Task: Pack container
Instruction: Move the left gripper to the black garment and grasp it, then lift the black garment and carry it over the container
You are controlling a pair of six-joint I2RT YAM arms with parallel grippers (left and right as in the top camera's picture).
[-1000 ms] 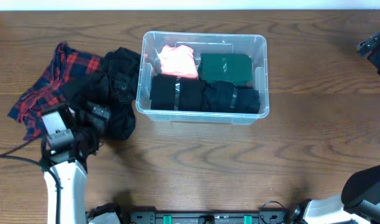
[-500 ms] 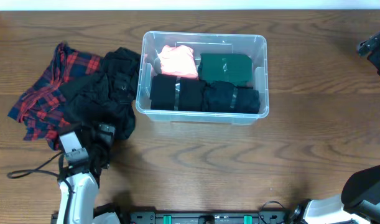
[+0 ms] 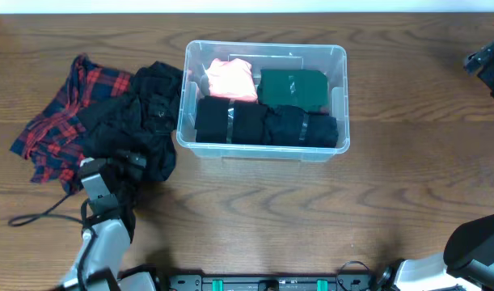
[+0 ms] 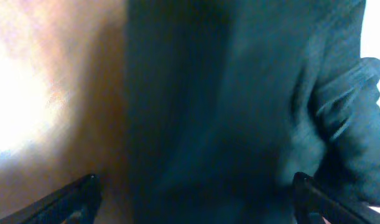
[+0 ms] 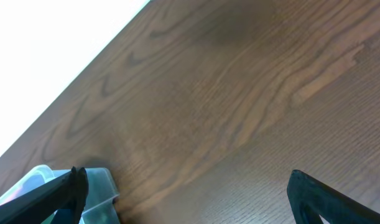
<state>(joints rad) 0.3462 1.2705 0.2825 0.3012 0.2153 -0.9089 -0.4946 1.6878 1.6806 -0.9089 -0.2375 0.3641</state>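
Observation:
The container, a clear plastic tub, stands at mid table and holds a folded pink cloth, a folded green cloth and black folded clothes. To its left lies a crumpled black garment on top of a red plaid shirt. My left gripper is at the near edge of the black garment. In the left wrist view it is open, with dark cloth filling the space ahead. My right gripper is open over bare wood, with the container's corner at its left finger.
The right arm's black body shows at the far right edge of the table. A black cable trails across the wood at the front left. The wooden table stretches right of the tub.
My left gripper has moved right and toward the table's front, then forward again up to the black garment's near edge. It stays open. The right arm has not moved.

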